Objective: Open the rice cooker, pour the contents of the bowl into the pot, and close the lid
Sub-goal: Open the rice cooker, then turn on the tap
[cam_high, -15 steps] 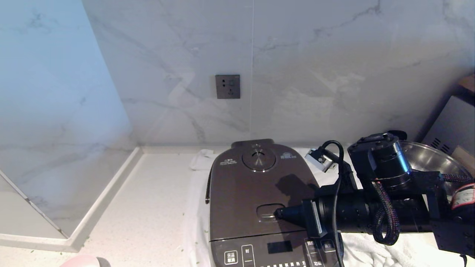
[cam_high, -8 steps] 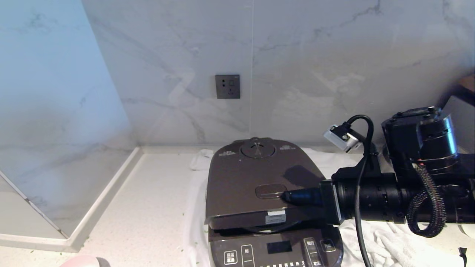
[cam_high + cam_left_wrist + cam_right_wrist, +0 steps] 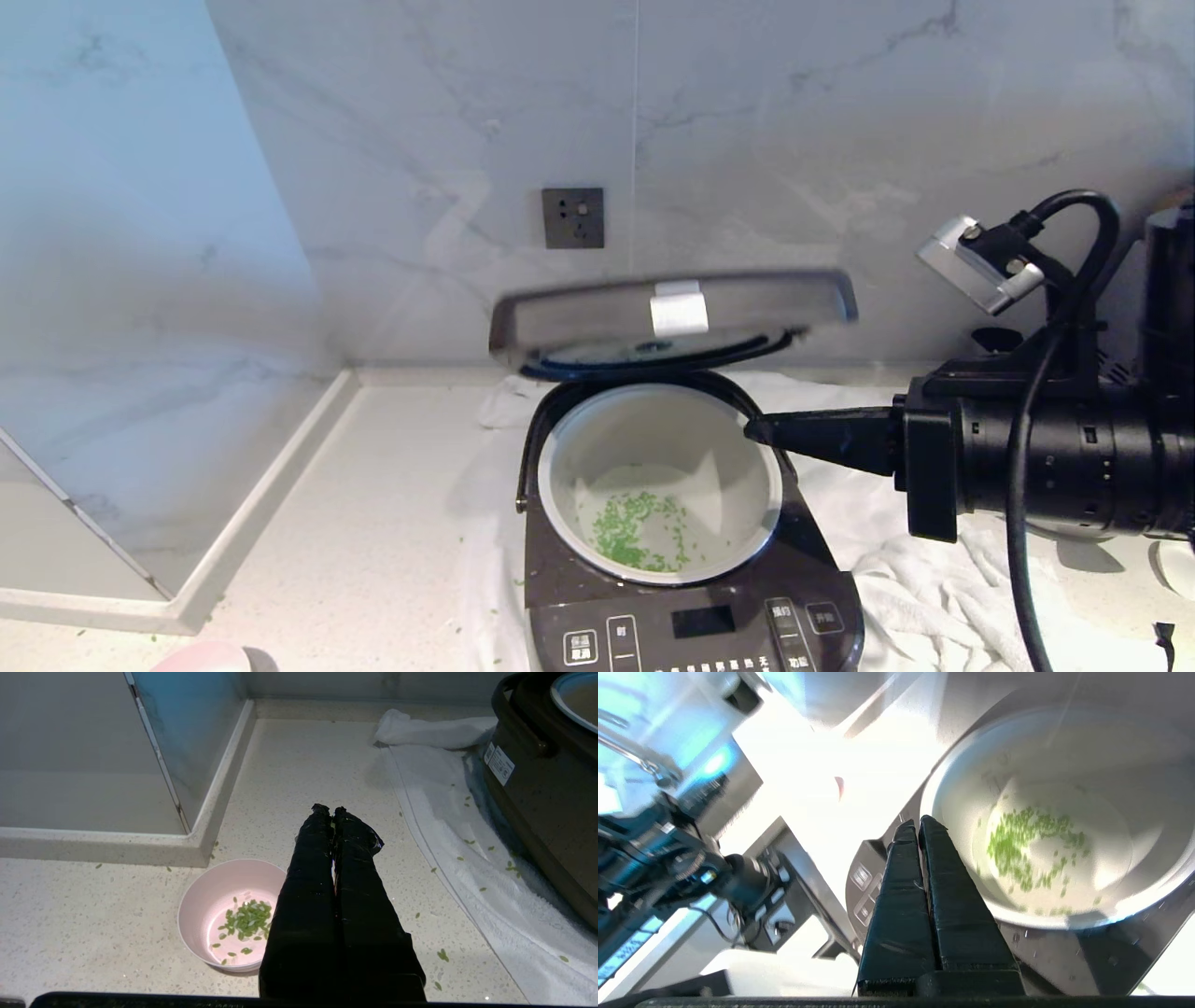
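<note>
Your right hand (image 3: 752, 429) sits pinched closed and empty, level with the pot's right rim, tip just beside it. Look at the rice cooker (image 3: 691, 611): the lid (image 3: 672, 313) is up, hanging blurred above the pot (image 3: 574, 448), so I'd call the opening step done or nearly so; whether it's fully back on its hinge I can't quite tell. There's a scatter of green bits (image 3: 639, 532) on the pot floor. Your left hand (image 3: 328, 811) is closed too, holding nothing, hovering over the counter (image 3: 303, 765) beside the pink bowl (image 3: 196, 896). That bowl stands upright on the counter, well left of the cooker, with the contents (image 3: 247, 917) inside it. So the pour and the lid-closing are both left to do.
</note>
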Motion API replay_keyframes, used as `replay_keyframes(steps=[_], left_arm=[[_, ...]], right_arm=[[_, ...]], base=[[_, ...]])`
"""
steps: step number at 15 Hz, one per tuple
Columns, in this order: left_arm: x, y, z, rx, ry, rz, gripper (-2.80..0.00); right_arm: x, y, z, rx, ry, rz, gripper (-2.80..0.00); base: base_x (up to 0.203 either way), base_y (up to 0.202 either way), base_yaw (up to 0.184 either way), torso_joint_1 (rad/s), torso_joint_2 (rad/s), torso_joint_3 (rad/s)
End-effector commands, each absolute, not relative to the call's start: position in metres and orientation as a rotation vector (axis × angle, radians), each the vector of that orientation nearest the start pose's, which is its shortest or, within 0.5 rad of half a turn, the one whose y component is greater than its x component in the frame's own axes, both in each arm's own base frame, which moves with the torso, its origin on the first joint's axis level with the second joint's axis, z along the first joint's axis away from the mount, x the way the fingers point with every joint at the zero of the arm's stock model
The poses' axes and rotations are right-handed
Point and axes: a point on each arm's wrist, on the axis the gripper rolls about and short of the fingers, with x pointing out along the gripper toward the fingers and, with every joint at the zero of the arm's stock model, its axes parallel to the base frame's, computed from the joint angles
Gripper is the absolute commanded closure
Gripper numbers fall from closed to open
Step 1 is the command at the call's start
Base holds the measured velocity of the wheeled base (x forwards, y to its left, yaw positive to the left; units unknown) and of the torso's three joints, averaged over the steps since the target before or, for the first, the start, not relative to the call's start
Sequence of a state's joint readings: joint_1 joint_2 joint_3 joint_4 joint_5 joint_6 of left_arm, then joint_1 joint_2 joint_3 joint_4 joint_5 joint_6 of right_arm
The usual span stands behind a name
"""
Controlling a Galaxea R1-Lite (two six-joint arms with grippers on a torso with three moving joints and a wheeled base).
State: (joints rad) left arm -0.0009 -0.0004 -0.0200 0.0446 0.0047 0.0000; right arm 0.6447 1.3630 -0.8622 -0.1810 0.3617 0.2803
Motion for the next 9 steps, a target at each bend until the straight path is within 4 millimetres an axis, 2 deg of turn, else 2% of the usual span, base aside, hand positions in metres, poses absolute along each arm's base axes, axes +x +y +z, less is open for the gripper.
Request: replay_keyframes(steps=[1, 5, 9], left_arm=[[-0.024, 0.0, 0.076, 0.0, 0.025, 0.004, 0.0], [-0.024, 0.0, 0.076, 0.0, 0.025, 0.005, 0.0], [-0.024, 0.0, 0.076, 0.0, 0.025, 0.005, 0.0]], right_arm=[[0.167, 0.135, 0.258, 0.217, 0.406, 0.955, 0.0], [0.158, 0.124, 0.268, 0.143, 0.295, 0.848, 0.0], [0.127, 0.098, 0.279, 0.137, 0.211, 0.758, 0.0]], base=[[0.0, 0.0, 0.0, 0.0, 0.0, 0.0], [0.0, 0.0, 0.0, 0.0, 0.0, 0.0], [0.0, 0.0, 0.0, 0.0, 0.0, 0.0]])
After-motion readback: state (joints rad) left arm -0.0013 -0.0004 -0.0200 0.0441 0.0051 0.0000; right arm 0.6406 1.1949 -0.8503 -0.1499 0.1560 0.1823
